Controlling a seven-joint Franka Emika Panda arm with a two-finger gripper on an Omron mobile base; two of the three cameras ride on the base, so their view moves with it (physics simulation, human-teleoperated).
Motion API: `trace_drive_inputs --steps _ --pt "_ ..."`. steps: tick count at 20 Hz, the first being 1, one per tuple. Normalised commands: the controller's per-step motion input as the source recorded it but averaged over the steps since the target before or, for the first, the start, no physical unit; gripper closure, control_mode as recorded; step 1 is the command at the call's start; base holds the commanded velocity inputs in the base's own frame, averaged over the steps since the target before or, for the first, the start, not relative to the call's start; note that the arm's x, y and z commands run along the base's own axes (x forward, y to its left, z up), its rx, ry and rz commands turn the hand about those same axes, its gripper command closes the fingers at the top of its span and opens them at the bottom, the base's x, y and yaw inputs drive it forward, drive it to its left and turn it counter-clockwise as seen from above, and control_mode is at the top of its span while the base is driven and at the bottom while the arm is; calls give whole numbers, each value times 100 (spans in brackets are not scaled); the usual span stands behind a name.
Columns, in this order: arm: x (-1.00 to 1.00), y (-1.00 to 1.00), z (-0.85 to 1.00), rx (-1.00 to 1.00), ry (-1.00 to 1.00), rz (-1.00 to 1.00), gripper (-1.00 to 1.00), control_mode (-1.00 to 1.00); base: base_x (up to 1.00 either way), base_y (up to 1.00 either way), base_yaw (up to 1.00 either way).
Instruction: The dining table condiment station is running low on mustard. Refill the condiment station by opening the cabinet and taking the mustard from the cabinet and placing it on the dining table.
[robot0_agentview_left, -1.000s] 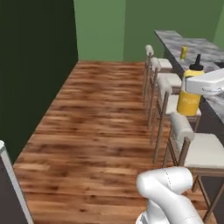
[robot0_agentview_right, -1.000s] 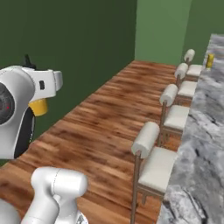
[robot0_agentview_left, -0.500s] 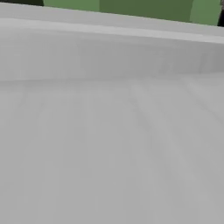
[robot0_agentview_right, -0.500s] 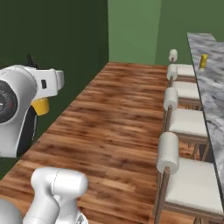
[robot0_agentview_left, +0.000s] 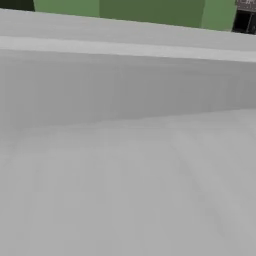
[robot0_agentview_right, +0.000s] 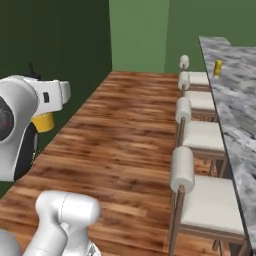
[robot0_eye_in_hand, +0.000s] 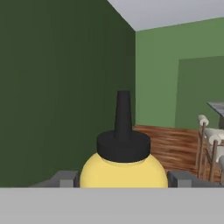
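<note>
The mustard (robot0_eye_in_hand: 124, 168), a yellow squeeze bottle with a black pointed nozzle, stands upright between my fingertips (robot0_eye_in_hand: 65, 178) in the hand view. My gripper (robot0_eye_in_hand: 124, 180) is shut on it. In the right base view the mustard (robot0_agentview_right: 44, 122) pokes out below my white hand at the left, high above the floor. The dining table (robot0_agentview_right: 235, 105) with its veined marble top runs along the right side, well apart from the bottle. The cabinet is out of view.
Several cream-cushioned stools (robot0_agentview_right: 200, 137) line the table's near side. A stout dark-yellow cylinder (robot0_agentview_right: 218, 67) stands on the marble far back. Wooden floor (robot0_agentview_right: 115, 135) lies between a dark green wall (robot0_agentview_right: 50, 40) and the stools. A pale grey surface (robot0_agentview_left: 125, 150) sits close before the left base camera.
The base has moved, so the whole scene shifted: the stools and table edge now look nearer in the right base view. The mustard stays held in my gripper.
</note>
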Motion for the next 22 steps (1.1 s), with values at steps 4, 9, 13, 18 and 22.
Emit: trace_drive_inputs --steps 4,9,13,18,22 --pt "0 0 0 0 0 0 100 100 100 -13 -21" --pt "0 0 0 0 0 0 100 100 100 -79 2" --pt "0 0 0 0 0 0 100 100 100 -29 2" --pt "0 0 0 0 0 0 100 100 100 78 -14" --pt "0 0 0 0 0 0 100 100 100 100 -27"
